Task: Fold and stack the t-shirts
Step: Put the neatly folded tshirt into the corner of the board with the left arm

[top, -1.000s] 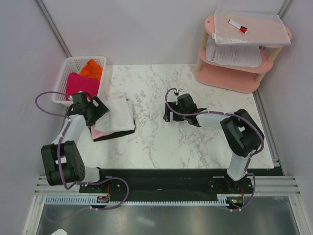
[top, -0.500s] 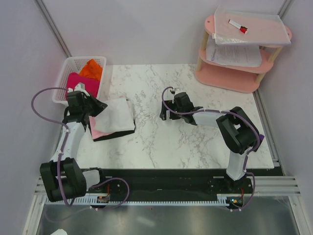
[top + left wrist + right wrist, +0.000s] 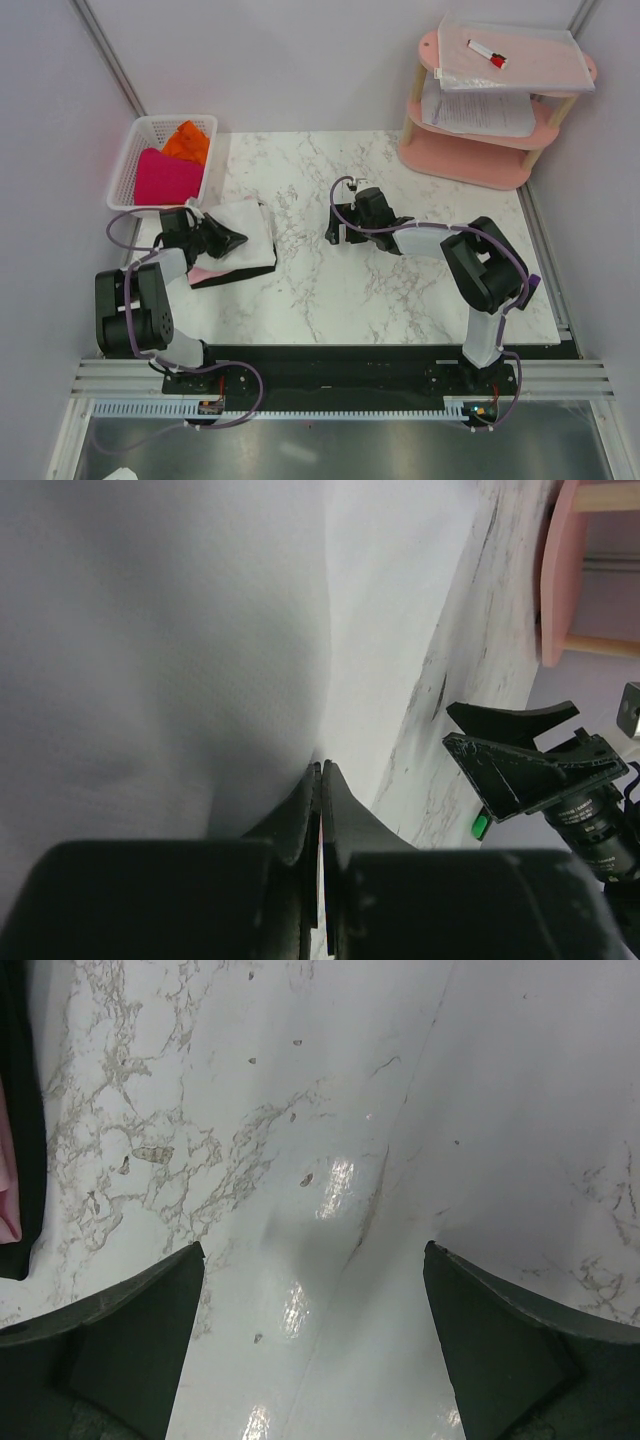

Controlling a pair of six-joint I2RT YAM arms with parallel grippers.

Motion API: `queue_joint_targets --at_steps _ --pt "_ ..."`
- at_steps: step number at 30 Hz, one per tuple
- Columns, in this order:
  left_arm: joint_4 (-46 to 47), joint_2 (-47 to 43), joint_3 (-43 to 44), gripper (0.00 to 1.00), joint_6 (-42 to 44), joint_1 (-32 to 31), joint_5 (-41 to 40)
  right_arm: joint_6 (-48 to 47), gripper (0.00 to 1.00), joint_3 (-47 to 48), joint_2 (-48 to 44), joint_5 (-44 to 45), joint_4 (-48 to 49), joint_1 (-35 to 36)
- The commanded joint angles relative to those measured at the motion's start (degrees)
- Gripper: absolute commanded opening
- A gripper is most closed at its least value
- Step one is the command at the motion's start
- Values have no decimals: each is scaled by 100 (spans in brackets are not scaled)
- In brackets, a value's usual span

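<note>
Nearest us, we are seeing the left gripper (image 3: 321, 771) lying low on the white t-shirt (image 3: 250, 230), its jaws pressed together on a crease of the cloth. That shirt is resting folded on a pale pink t-shirt (image 3: 203, 270) at the left of the table (image 3: 400, 290). The right gripper (image 3: 314, 1248) is hovering over the marble with its jaws spread wide, holding nothing. Farther back, a magenta t-shirt (image 3: 165, 177) and an orange t-shirt (image 3: 188, 142) are sitting in the basket (image 3: 133, 152).
</note>
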Motion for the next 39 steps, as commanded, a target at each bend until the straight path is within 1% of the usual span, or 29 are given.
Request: queue_joint_targets --at_steps 1,5,8,9,12,14,18,20,23,24,26,28,31,32,33,35,37,39 --pt "17 -65 -124 2 -273 132 -344 -30 98 88 197 -96 -170 32" --pt "-439 -450 -396 2 -221 281 -713 -39 98 123 232 -104 -197 32" --pt "-870 -732 -362 2 7 378 -1091 -39 98 141 259 -131 -197 23" --pt "-1150 -933 -353 2 104 378 -1344 -30 98 150 276 -157 -197 32" --pt "-1328 -1198 -388 2 227 395 -1705 -13 98 167 311 -201 -179 32" --pt "-1311 -1217 -397 2 315 413 -1725 -4 98 167 311 -236 -161 41" --pt "-995 -1269 -371 2 369 404 -1287 -13 98 159 338 -254 -170 32" --pt "-995 -1436 -318 2 368 404 -1250 -13 98 159 338 -254 -170 32" --pt "-1188 -1717 -327 2 281 404 -1600 -39 98 159 346 -263 -188 32" --pt "-1214 -1718 -353 2 289 413 -1767 -39 98 167 346 -263 -188 32" --pt "-1258 -1552 -414 2 272 439 -1812 -39 98 185 364 -298 -188 32" --pt "-1232 -1315 -493 2 202 536 -1699 -39 98 202 382 -315 -196 32" --pt "-846 -770 -704 2 -9 747 -1225 -39 98 211 390 -333 -205 32" --pt "-558 -638 -748 2 -70 799 -1093 -48 98 211 408 -324 -223 32" --pt "-433 -358 -775 2 -176 895 -822 -74 98 220 408 -315 -240 32" --pt "-240 -119 -819 2 -247 949 -644 -74 98 238 408 -307 -267 32" --pt "-20 -30 -775 2 -282 940 -468 -100 98 246 399 -298 -284 32" --pt "77 -135 -714 2 -273 940 -311 -101 98 255 408 -289 -302 32"
